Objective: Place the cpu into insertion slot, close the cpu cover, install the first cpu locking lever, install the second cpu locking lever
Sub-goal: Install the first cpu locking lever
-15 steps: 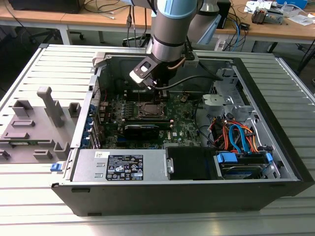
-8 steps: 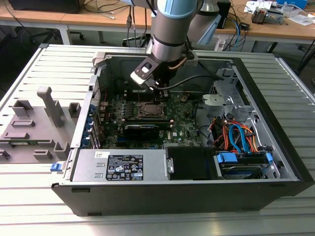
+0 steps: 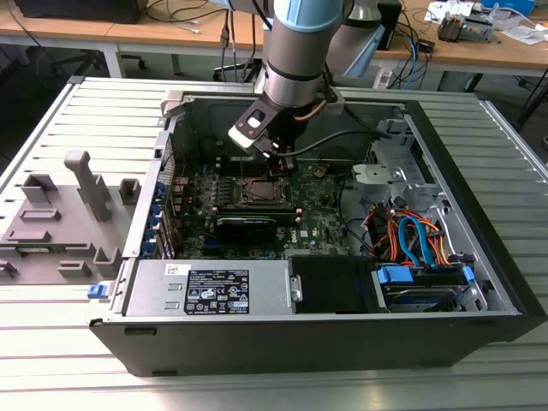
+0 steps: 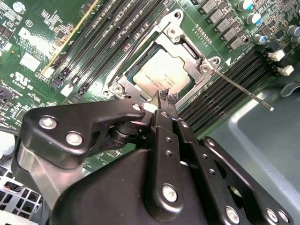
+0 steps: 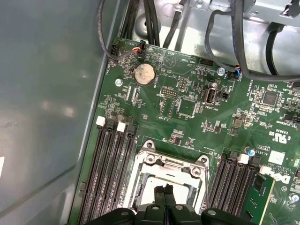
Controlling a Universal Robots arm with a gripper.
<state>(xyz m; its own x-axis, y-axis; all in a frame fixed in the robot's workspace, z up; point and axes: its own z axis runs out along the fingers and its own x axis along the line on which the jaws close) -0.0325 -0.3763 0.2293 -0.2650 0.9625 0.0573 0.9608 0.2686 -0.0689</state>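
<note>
Inside the open computer case, which lies on a slatted metal counter, the arm reaches down toward the green circuit board. The hand hangs just above the insertion slot, at the slot's far edge in the exterior view. In both wrist views the black fingertips meet with no gap between them, and nothing shows clamped between them. The cpu sits flat in the slot, silvery top upward. The cpu cover lies down over it, its frame bordering the chip on all visible sides and the chip showing through the window. In the second wrist view, a thin metal lever runs out from one corner of the socket and crosses above the neighbouring memory slots, its free end standing clear over the case floor. The first wrist view shows further memory slots flanking the socket on both sides and a coin cell near the board's edge. A grey moulded fixture rests on the counter beside the case, toward the exterior view's left.
</note>
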